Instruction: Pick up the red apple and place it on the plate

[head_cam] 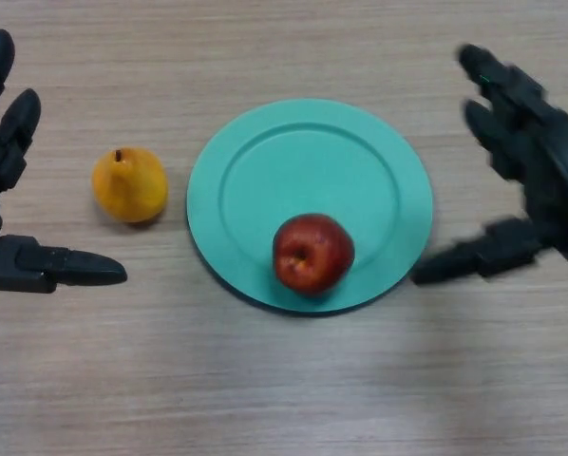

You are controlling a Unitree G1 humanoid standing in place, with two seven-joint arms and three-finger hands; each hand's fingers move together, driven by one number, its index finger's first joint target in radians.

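Note:
The red apple sits on the teal plate, near its front edge, stem dimple facing up. My right hand is to the right of the plate, open, thumb pointing toward the plate's rim, holding nothing and apart from the apple. My left hand is at the far left edge, open and empty, its thumb stretched out toward the middle.
A yellow pear lies on the wooden table just left of the plate, between the plate and my left hand.

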